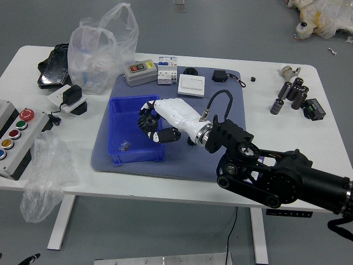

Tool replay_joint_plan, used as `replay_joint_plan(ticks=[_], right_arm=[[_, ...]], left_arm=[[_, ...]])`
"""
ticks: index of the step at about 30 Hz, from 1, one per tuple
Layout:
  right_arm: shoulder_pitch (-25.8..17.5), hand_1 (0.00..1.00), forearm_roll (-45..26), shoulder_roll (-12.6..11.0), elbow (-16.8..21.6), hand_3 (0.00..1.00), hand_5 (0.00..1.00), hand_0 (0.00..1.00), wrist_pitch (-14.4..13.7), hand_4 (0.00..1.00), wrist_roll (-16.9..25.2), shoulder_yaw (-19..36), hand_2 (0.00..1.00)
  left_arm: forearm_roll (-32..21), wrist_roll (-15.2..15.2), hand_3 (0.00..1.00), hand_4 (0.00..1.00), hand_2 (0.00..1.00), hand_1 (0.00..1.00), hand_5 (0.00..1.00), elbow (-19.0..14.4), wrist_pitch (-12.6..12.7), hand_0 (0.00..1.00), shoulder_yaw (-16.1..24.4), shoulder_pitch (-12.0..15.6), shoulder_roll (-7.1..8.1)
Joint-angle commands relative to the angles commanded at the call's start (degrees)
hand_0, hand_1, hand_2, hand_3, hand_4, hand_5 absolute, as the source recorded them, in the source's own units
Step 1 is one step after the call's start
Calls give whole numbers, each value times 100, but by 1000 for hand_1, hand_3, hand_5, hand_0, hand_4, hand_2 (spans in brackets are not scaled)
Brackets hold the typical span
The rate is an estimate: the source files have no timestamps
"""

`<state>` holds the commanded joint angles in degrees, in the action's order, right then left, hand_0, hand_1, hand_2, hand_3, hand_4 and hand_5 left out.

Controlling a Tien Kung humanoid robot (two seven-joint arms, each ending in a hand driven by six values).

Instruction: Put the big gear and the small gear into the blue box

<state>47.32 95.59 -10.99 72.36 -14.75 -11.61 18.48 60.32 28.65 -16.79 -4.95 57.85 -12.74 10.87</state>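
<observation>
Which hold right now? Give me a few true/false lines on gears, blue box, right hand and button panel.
1. The right hand holds the big gear. True.
2. The small gear is inside the blue box. False: it is on the mat beside the box, partly hidden.
3. The big gear is over the blue box. True.
4. The button panel has its red button nearest the robot. False: that is the blue one.

A smooth grey floor (237, 27) surrounds the white worktop (110, 184), whose far corners are rounded. Two white legs (62, 222) (258, 237) show below its near edge, with a black cable (231, 238) between them. Light falls soft and even across the room.
</observation>
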Motion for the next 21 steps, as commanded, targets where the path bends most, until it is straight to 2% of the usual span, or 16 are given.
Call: replay_joint_plan(ticks=[2, 3, 8, 9, 14, 15, 20, 21], right_arm=[[7, 745, -49, 8, -11, 794, 174, 713, 43, 432, -1, -26, 754], [10, 837, -73, 11, -19, 838, 212, 759, 56, 459, 2, -38, 846], [19, 837, -135, 16, -45, 838, 212, 759, 79, 459, 16, -57, 846], [20, 899, -137, 16, -49, 987, 190, 825, 76, 508, 18, -56, 955], [0, 899, -118, 8, -71, 987, 190, 825, 31, 508, 39, 6, 955], [-12, 912, -121, 5, -76, 998, 198, 831, 14, 593, 49, 31, 983], [-141, 912, -57, -70, -85, 998, 198, 831, -92, 593, 43, 298, 983], [-193, 891, -31, -111, -80, 998, 236, 820, -89, 709, 16, 393, 951]], left_arm=[[-6, -5, 892, 998, 975, 969, 998, 0, -7, 958, -4, -5, -2], [-12, -10, 880, 998, 959, 963, 998, 0, -9, 951, -9, -8, -3], [-32, -21, 880, 998, 959, 963, 998, -1, -29, 951, -20, -13, -5], [-31, -21, 871, 998, 946, 956, 998, -1, -32, 947, -20, -13, -4], [-22, -20, 871, 998, 946, 956, 998, 1, -49, 947, -19, -14, -1], [-20, -21, 860, 998, 942, 952, 998, 2, -54, 946, -20, -14, -2], [-24, -28, 860, 998, 942, 952, 998, 7, -65, 946, -29, -12, -4], [-27, -30, 864, 998, 941, 950, 998, 9, -66, 942, -32, -10, -5]])
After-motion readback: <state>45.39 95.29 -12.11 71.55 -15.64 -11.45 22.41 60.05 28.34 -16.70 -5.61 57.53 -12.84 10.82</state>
